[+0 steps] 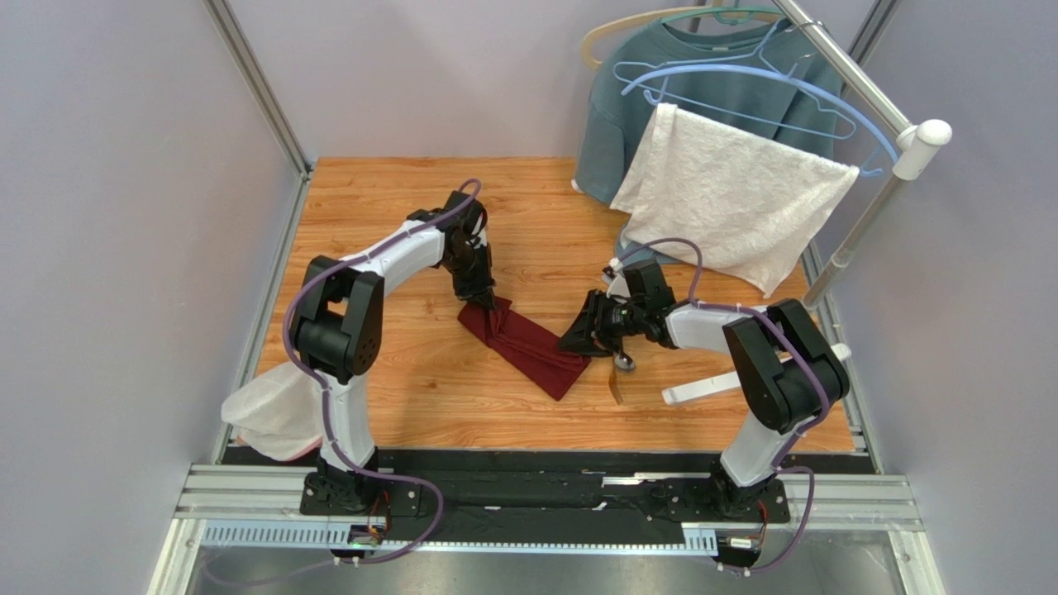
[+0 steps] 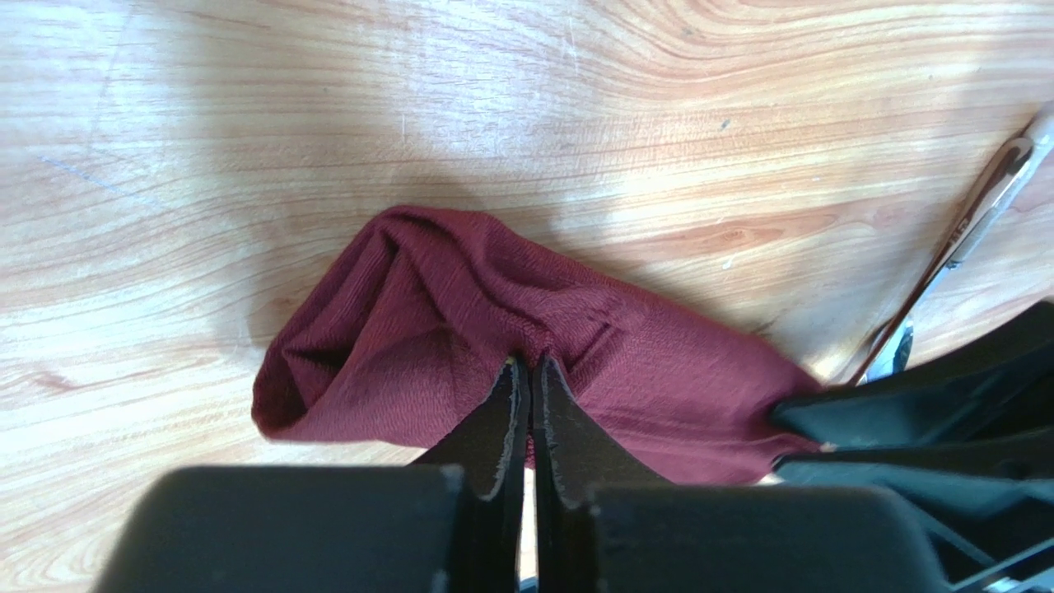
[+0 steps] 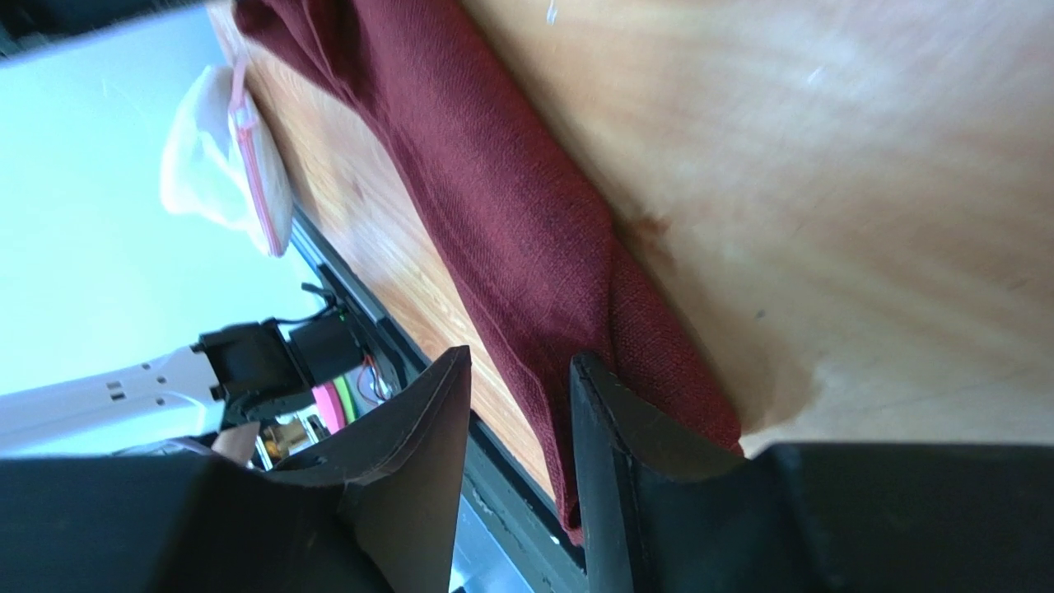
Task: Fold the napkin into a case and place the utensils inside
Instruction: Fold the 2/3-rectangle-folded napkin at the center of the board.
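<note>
The maroon napkin (image 1: 532, 350) lies on the wooden table as a narrow oblong case, running from far left to near right. My left gripper (image 1: 483, 303) is shut, pinching a fold of cloth at the far-left end (image 2: 530, 362); that end puffs up into an open mouth (image 2: 334, 358). My right gripper (image 1: 584, 337) is at the other end. Its jaws stand open (image 3: 520, 365), and the napkin's edge (image 3: 495, 210) hangs between them against the right finger (image 3: 619, 433). The silver spoon (image 1: 623, 360) (image 2: 977, 222) and a slim golden-brown piece (image 1: 614, 387) lie beside the right gripper.
A white towel (image 1: 733, 192) and a grey-blue sweatshirt (image 1: 627, 118) hang on a rack (image 1: 869, 211) at the back right. A white pouch (image 1: 273, 415) (image 3: 229, 161) sits at the table's front left corner. A white bar (image 1: 702, 391) lies near the right arm's base.
</note>
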You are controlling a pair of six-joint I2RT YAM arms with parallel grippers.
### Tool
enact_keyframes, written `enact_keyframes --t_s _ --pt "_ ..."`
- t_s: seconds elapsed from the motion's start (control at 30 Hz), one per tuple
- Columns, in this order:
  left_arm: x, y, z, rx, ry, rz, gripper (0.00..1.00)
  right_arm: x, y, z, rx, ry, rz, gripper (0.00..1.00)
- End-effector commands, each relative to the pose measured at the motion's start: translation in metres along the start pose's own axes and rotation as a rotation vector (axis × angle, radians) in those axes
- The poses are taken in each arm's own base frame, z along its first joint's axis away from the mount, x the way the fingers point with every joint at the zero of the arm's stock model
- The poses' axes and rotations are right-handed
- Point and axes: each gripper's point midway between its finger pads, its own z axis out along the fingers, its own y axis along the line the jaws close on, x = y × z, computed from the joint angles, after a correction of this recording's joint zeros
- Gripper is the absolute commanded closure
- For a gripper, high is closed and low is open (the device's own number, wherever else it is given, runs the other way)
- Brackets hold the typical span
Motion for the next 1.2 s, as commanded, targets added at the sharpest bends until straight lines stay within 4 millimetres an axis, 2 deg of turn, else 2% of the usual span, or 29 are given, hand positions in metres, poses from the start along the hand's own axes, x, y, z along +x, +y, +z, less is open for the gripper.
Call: enact_keyframes --t_s 0.0,0.03,0.1,0.13,0.2,0.23,0.3,0.33,0.37,0.4,0.43,0.47,0.53,0.57,0.63,0.67,0.7,0.87,1.03,1.1,1.13,1.17 --pt "-0.012 -0.005 -0.029 0.002 -0.083 0.032 0.89 0.009 0.016 -0.004 -0.032 -0.018 -0.052 0.61" --pt "-0.013 -0.007 -0.038 0.003 -0.105 0.036 0.81 0.009 0.016 -0.004 -0.037 -0.021 -0.056 0.61" --pt "-0.011 -0.006 -0.048 -0.008 -0.131 0.037 0.76 0.010 0.015 -0.004 -0.039 -0.013 -0.060 0.61" --pt "-0.013 -0.009 -0.063 -0.006 -0.176 0.044 0.65 0.010 0.015 -0.004 -0.038 -0.012 -0.066 0.61" --pt "-0.003 -0.007 -0.073 -0.015 -0.192 0.048 0.62 0.009 0.017 -0.005 -0.042 -0.018 -0.116 0.61" --pt "0.000 -0.011 -0.088 -0.001 -0.231 0.045 0.61 0.010 0.013 -0.005 -0.025 -0.011 -0.127 0.60" --pt "0.020 -0.010 -0.088 0.007 -0.221 0.047 0.59 0.007 0.015 -0.003 0.000 -0.013 -0.249 0.56" --pt "0.025 -0.015 -0.100 0.042 -0.248 0.042 0.61 0.014 0.007 -0.005 0.043 0.016 -0.255 0.53" --pt "0.042 -0.008 -0.091 0.043 -0.212 0.026 0.64 0.014 0.009 -0.003 0.059 0.018 -0.342 0.50" --pt "0.050 -0.013 -0.096 0.086 -0.215 0.026 0.68 0.015 0.009 -0.004 0.078 0.018 -0.369 0.48" --pt "0.057 -0.028 -0.094 0.179 -0.194 0.016 0.77 0.020 0.005 -0.005 0.112 0.033 -0.392 0.45" --pt "0.074 -0.023 -0.082 0.195 -0.142 -0.008 0.81 0.022 0.005 -0.004 0.141 0.033 -0.433 0.44" --pt "0.089 -0.045 -0.076 0.313 -0.107 -0.015 0.89 0.023 0.010 -0.006 0.161 0.035 -0.503 0.43" --pt "0.107 -0.045 -0.065 0.318 -0.063 -0.016 0.90 0.026 0.012 -0.004 0.176 0.032 -0.532 0.42" --pt "0.112 -0.057 -0.056 0.369 -0.053 -0.033 0.95 0.028 0.012 -0.006 0.217 0.037 -0.588 0.40" --pt "0.123 -0.058 -0.049 0.380 -0.025 -0.035 0.96 0.030 0.012 -0.004 0.248 0.038 -0.621 0.40" --pt "0.122 -0.064 -0.043 0.403 -0.023 -0.049 0.97 0.030 0.012 -0.004 0.269 0.034 -0.642 0.40" --pt "0.128 -0.064 -0.022 0.372 -0.019 -0.065 1.00 0.030 0.003 -0.002 0.400 0.046 -0.749 0.38" --pt "0.128 -0.048 -0.001 0.304 -0.020 -0.098 1.00 0.039 0.000 0.001 0.479 0.045 -0.837 0.37" --pt "0.130 -0.044 0.010 0.292 -0.004 -0.108 1.00 0.035 -0.001 0.001 0.528 0.028 -0.868 0.37" --pt "0.132 -0.043 0.013 0.286 0.005 -0.112 1.00 0.040 -0.001 0.003 0.529 0.040 -0.882 0.37" --pt "0.132 -0.042 0.016 0.283 0.011 -0.115 1.00 0.033 -0.003 0.002 0.573 0.014 -0.896 0.37"
